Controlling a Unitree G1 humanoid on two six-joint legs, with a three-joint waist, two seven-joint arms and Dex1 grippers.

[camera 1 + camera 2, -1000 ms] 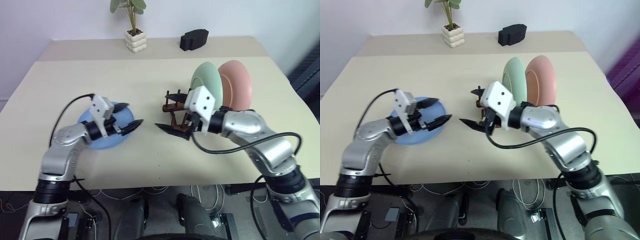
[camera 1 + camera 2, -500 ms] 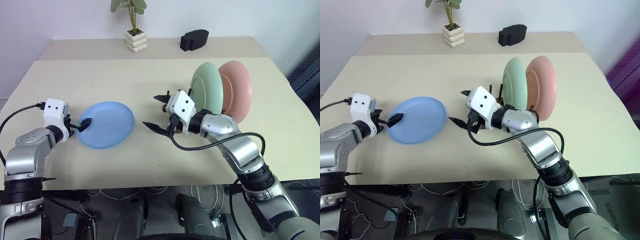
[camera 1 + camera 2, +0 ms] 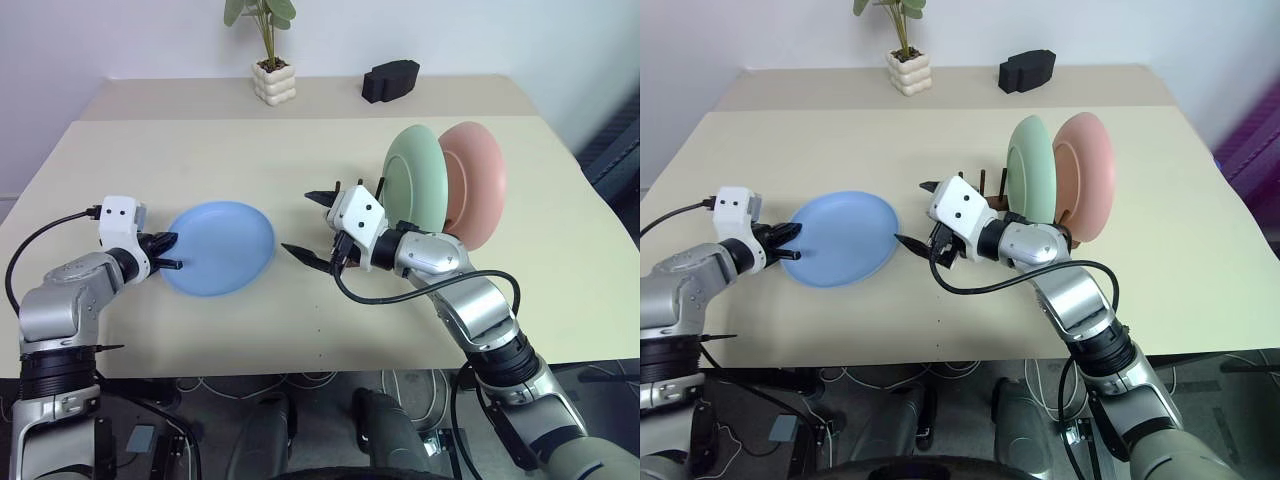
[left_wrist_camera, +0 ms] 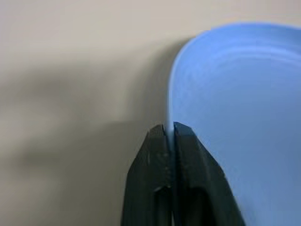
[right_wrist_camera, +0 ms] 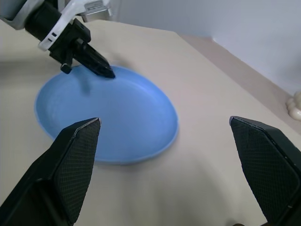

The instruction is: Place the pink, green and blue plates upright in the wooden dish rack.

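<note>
Pinching the near-left rim of the round pale blue plate (image 3: 222, 247), the left pincer (image 3: 168, 252) has its two black fingers (image 4: 186, 160) closed on the edge, one on each face of the rim, as the left wrist view shows. This blue plate sits on the left part of the beige desk (image 3: 300, 160), lying about flat. The right pincer (image 3: 314, 224) hovers just right of the blue plate with its fingers (image 5: 75, 160) spread wide apart and nothing between them, pointing toward the plate; the right wrist view looks across the plate at the left pincer on the far rim. Behind the right pincer stands the small dark brown wooden dish rack (image 3: 982, 186), mostly hidden by the arm, a few upright pegs visible. Round pale green plate (image 3: 417, 180) stands upright in the rack, and the round pink plate (image 3: 474, 180) stands upright just behind it, overlapping from this angle. At the far edge of the desk: a green plant in a white knobbly pot (image 3: 272, 80) and a small black object (image 3: 390, 78), well apart from the plates.
</note>
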